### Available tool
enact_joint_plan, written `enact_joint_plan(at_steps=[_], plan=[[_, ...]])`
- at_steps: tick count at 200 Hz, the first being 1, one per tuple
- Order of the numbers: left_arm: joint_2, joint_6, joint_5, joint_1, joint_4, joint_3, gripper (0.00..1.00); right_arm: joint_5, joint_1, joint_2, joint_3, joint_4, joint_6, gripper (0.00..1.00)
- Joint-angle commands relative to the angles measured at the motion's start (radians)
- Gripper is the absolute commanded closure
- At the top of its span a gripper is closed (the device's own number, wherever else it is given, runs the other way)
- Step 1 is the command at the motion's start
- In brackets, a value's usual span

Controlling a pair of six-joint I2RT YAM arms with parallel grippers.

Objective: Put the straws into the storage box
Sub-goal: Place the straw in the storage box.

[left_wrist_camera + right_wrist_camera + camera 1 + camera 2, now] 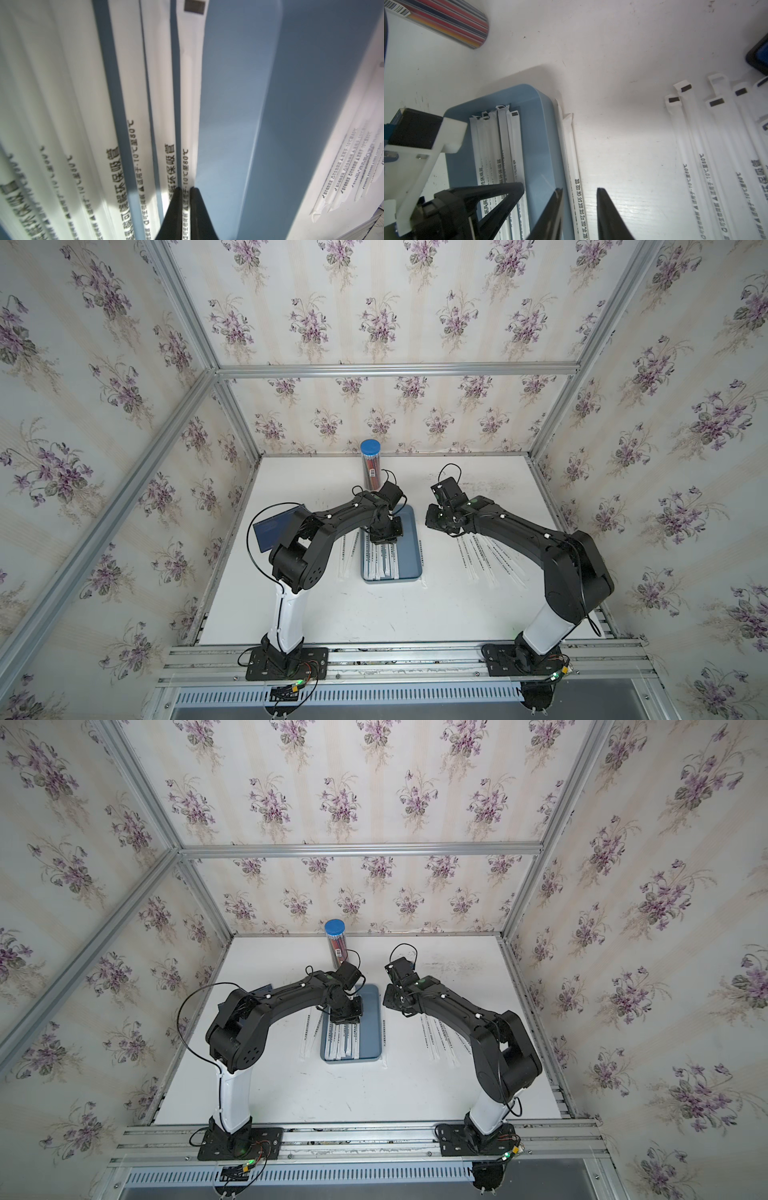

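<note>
Top views are filled, nearest the arm bases, by a bare stretch of white tabletop point(374, 614). Farther in, a shallow blue-grey rectangular plastic storage box point(409, 547) is seen lying lengthwise at the middle. Several long white paper-wrapped straws point(380, 562) with black lettering are laid side by side in its left part, while its right part is bare. 2 further straws are seen on the table just left of the box. 1 stray straw point(572, 155) is laid just beside the box's right rim, and a fanned group point(486, 560) is spread well to the right, partly under the right arm.

Over the box's far half the left gripper point(383, 541) is poised. In the left wrist view its 2 black fingers point(201, 216) are seen closed on the held straw point(188, 104), the rightmost of those in the box, which is stretched along the box floor. The right gripper point(579, 189) is held just right of the box's far end with its jaws parted. In the right wrist view the stray straw is seen passing between them, but lower down, and it is not touched.

At the left, a flat dark blue card point(274, 531) is partly hidden by the left arm. Farthest, near the back wall, a clear cylindrical tube point(371, 472) with a blue lid point(371, 448) and red pencils inside is seen.
</note>
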Motion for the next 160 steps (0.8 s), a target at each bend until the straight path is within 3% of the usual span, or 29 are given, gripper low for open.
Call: enact_joint_plan(at_steps=[1, 109, 160], plan=[[0.015, 0.019, -0.009, 0.002, 0.009, 0.013, 0.89, 0.002, 0.001, -0.005, 0.000, 0.005, 0.000, 0.68], [-0.039, 0.046, -0.016, 0.005, -0.026, 0.028, 0.75, 0.008, 0.004, 0.007, -0.021, 0.010, -0.004, 0.68], [-0.205, 0.119, -0.097, 0.007, -0.116, 0.006, 0.66, 0.038, 0.064, 0.073, -0.052, 0.005, -0.004, 0.68]])
